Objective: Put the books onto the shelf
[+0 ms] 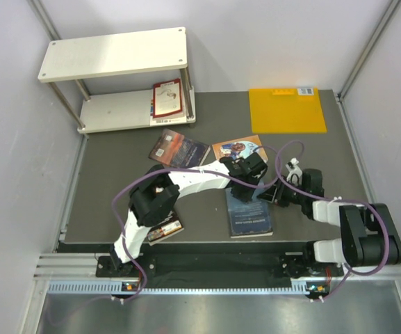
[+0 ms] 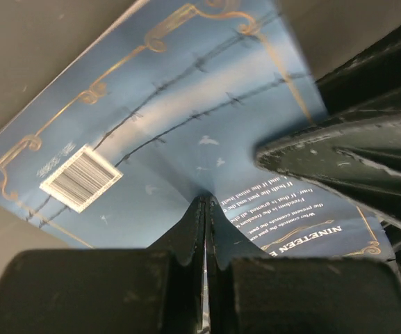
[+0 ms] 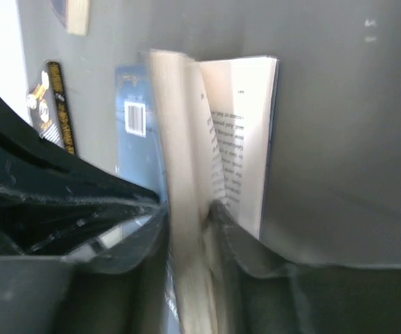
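We see the left gripper [image 1: 245,182] clenched tight, its two fingers pressed together with no gap, and its tip rests down on the cover of the blue book [image 1: 250,216], which lies on the table [image 1: 117,188] just in front of the two arms. The cover facing up carries a barcode and gold scrollwork. From the right, the right gripper [image 3: 193,223] meets the same book at its open edge. In its own wrist view we find the book parted, printed pages showing, and a finger on either side of a bundle of pages, so we read it as grasping the blue book by those pages. The two grippers sit very near each other over the book. On the lower board of the shelf [image 1: 113,52], at the far left corner, the red-and-white book [image 1: 167,99] lies flat near the right end. The dark book with the reddish glow [image 1: 178,148] and the orange-brown book [image 1: 240,148] lie side by side on the table between the shelf and the arms. The black book with gold ornament [image 1: 164,229] peeks out from under the left arm near the front edge. A yellow sheet [image 1: 287,111] lies flat at the far right.
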